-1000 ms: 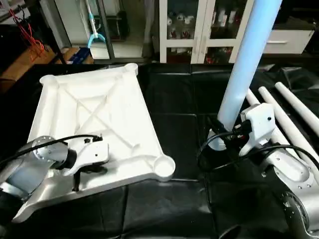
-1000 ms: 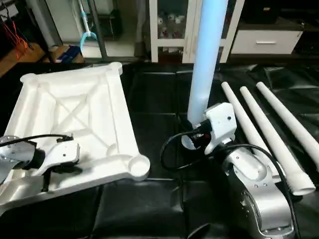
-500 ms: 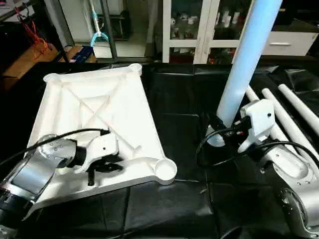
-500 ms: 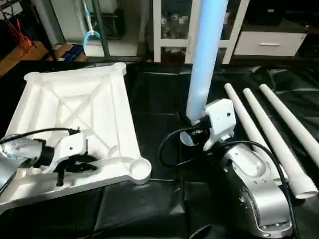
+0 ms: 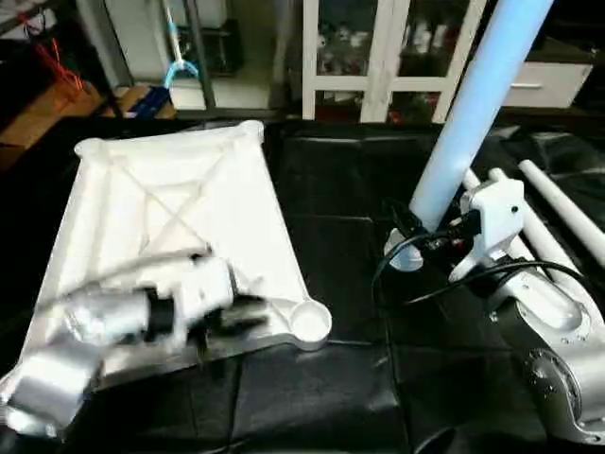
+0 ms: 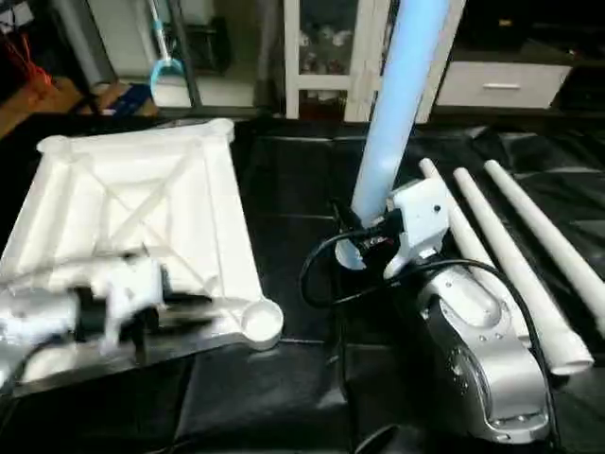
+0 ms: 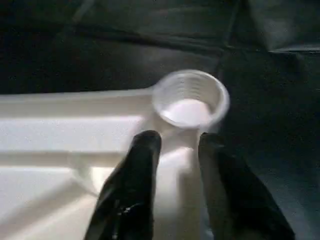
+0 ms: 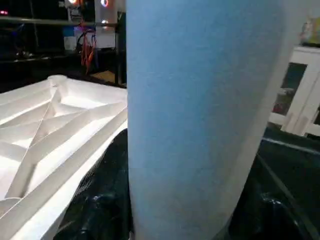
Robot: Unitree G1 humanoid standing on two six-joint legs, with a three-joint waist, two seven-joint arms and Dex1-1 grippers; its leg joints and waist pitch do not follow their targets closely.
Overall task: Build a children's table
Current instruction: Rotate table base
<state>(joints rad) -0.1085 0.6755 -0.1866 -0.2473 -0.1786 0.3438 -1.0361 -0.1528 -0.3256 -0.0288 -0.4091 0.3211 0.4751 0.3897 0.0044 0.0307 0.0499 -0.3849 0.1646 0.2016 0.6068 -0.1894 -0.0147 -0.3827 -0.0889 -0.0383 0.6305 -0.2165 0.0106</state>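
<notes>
The table top (image 5: 180, 208) lay underside up at nine o'clock on the covered floor (image 5: 331, 378), its near corner socket (image 5: 308, 322) toward six. The left gripper (image 7: 175, 150) hovered over the rim just beside that socket. At three o'clock the right gripper (image 5: 416, 236) held one leg (image 5: 473, 104) upright; three more legs (image 6: 515, 255) lay side by side beyond it. A cabinet (image 5: 378, 57) stood at twelve.

We look down from head height in both eye views; our wrist cameras sit close, sharing the tabletop (image 5: 180, 218) and leg (image 8: 200, 120).
</notes>
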